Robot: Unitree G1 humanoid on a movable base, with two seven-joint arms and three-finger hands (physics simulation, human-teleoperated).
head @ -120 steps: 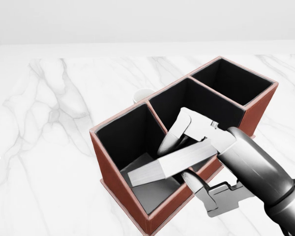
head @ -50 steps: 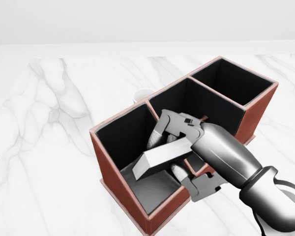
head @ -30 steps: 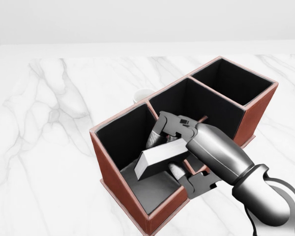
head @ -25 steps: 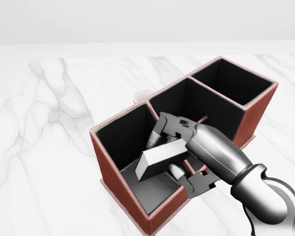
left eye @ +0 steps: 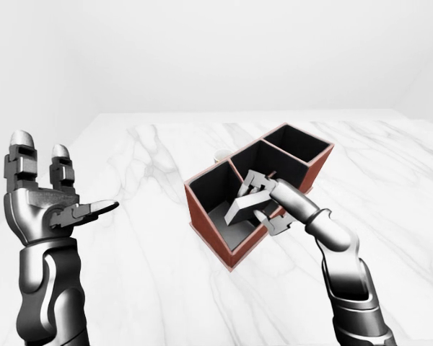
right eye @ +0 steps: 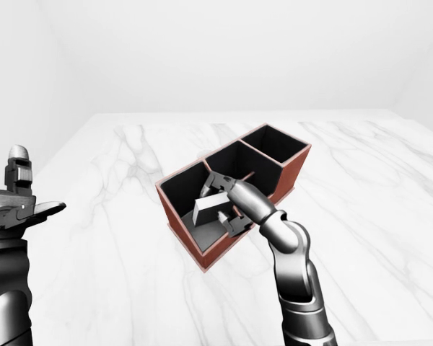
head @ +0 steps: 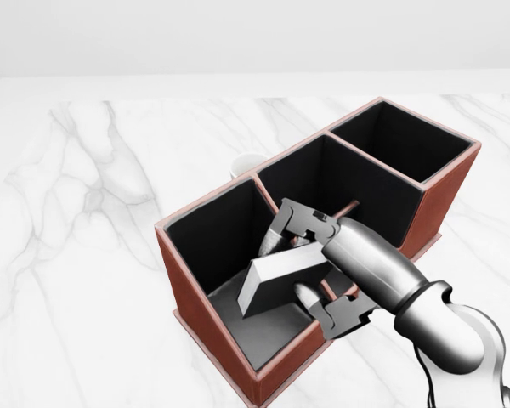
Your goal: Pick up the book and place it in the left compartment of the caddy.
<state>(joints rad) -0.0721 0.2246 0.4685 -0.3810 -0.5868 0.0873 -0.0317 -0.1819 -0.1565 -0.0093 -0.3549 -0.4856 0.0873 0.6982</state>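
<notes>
Currently, I see the red-brown caddy [head: 206, 327] lying diagonally across the centre of the head view on the white marble table [head: 85, 255], its three black-lined compartments running from lower left to upper right. A small white round object [head: 247, 161] shows just behind the caddy's upper-left wall; most of it is hidden, so I cannot identify it. The divider between the left and middle compartments sits directly under my right hand [head: 310, 259]. That hand has its fingers closed round the grey book [head: 276, 279], which is tilted, with its lower end inside the left compartment. In the left-eye view my left hand [left eye: 47, 205] is raised at the left edge, fingers spread open, holding nothing.
</notes>
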